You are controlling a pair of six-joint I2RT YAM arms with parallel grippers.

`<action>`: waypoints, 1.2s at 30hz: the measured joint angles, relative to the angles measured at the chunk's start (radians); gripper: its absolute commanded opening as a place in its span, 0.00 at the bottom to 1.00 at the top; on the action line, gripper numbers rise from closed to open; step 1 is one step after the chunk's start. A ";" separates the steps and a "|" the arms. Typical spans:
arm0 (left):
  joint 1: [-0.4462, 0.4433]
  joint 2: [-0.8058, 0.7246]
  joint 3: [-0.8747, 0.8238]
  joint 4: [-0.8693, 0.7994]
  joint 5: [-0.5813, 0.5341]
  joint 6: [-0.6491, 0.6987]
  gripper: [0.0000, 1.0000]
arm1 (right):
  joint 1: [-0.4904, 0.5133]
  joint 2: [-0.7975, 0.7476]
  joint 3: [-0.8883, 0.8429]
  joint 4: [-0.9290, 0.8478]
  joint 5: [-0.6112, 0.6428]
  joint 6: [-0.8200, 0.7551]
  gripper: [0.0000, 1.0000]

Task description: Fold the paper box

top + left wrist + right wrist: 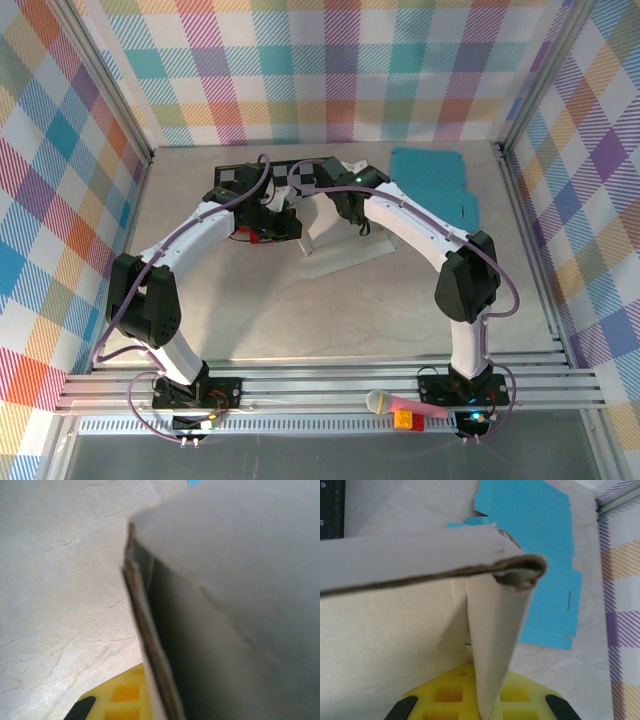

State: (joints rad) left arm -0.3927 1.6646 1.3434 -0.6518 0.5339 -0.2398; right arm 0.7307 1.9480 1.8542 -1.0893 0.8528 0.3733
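Note:
The white paper box (335,250) lies partly folded at mid table, its panels standing up between the two arms. My left gripper (285,225) is at its left side, shut on a box wall. In the left wrist view that wall (240,580) runs edge-on past one yellow finger pad (120,695), and the other pad is hidden behind the card. My right gripper (352,215) is at the box's right side, shut on a folded flap (495,630) that sits between its two yellow pads (445,695). The left gripper (155,705) and right gripper (485,702) each have card running between their fingers.
A flat blue cardboard blank (435,185) (535,530) lies at the back right of the table. A black-and-white checkered board lies at the back, left of centre. A pink microphone (405,405) rests on the front rail. Checked walls close in the table on three sides.

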 measured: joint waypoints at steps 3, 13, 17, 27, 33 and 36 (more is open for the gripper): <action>0.000 0.000 0.000 0.000 -0.005 -0.009 0.00 | 0.017 0.004 0.020 -0.032 0.027 0.024 0.00; -0.002 -0.002 0.000 0.004 -0.011 -0.014 0.00 | -0.029 -0.056 0.018 -0.017 -0.127 -0.015 0.42; -0.005 -0.009 0.000 0.010 -0.009 -0.014 0.00 | -0.055 -0.105 0.020 -0.010 -0.205 -0.047 0.50; -0.006 -0.011 0.000 0.022 -0.008 -0.014 0.00 | -0.091 -0.117 0.017 0.020 -0.291 -0.087 0.43; -0.006 -0.011 0.000 0.018 -0.014 -0.014 0.00 | -0.119 -0.120 0.019 0.057 -0.484 -0.139 0.39; -0.006 -0.011 0.000 -0.003 -0.029 -0.014 0.00 | -0.148 -0.121 0.028 0.055 -0.573 -0.158 0.35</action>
State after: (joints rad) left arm -0.3988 1.6535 1.3434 -0.6552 0.5053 -0.2543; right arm 0.5831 1.8271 1.8824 -1.0348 0.2798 0.2150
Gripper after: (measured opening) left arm 0.056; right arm 0.356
